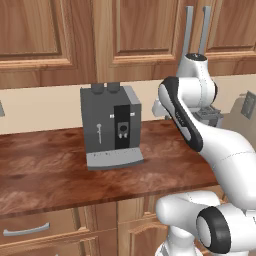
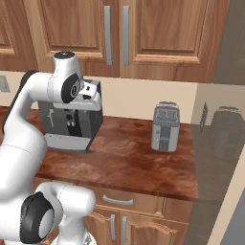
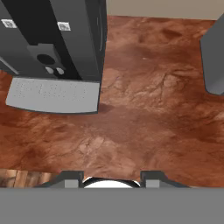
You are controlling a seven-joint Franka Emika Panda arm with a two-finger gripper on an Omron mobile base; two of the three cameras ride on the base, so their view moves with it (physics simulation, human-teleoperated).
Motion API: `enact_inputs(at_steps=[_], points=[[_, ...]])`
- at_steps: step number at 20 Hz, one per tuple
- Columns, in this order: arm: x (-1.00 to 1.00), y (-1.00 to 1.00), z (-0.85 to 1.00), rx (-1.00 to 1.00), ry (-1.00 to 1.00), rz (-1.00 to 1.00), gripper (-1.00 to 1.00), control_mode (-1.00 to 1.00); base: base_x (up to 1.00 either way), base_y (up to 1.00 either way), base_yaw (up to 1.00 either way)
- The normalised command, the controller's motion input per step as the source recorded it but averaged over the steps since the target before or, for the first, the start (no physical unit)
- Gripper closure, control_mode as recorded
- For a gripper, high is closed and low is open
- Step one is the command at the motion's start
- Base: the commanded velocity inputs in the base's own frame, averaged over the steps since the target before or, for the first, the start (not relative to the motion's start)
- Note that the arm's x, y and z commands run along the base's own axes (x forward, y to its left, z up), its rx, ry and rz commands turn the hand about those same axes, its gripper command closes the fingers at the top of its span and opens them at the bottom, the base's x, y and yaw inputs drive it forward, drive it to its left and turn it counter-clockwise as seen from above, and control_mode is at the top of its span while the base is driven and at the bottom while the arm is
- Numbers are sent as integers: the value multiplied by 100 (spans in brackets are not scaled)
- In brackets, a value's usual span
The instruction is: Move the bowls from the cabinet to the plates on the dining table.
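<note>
I am looking along the gripper [image 3: 112, 180] down onto a reddish-brown wooden counter [image 3: 144, 109]. Its two dark fingertips stand partly apart, and I see nothing between them that I can call a bowl, so I read the gripper as part-open and empty.

To the gripper's left, very near it, stands a dark grey coffee machine [image 3: 65, 39] with a pale grey drip tray [image 3: 52, 94] at its foot. Straight ahead of the fingertips is bare counter. Well off to the gripper's right stands a grey toaster [image 2: 165, 128], whose edge just enters the hand view.

Above the gripper hangs the cabinet [image 2: 162, 28], medium-brown wood with raised panels. Its two doors meet at a pair of long grey bar handles [image 2: 116, 34], and both doors are shut. In the left base view the gripper [image 1: 209, 116] sits low beside the arm's wrist, well below those handles.

My judgement is that the task is at its very start. The bowls, I take it, are behind the closed doors, though I cannot confirm that. Everything is left: opening the cabinet, lifting out each bowl, carrying it to the plates.
</note>
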Motion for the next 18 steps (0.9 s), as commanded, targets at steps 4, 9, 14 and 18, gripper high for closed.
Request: enact_inputs(at_steps=[4,9,14,18], points=[[-8,0,0,0,0,0,-100,-100,0,0,0],[-14,-6,0,0,-3,0,-100,-100,0,0,0],[-31,-21,0,3,-5,-4,-100,-100,0,0,0],[-13,-23,0,3,-6,-6,-100,-100,0,0,0]])
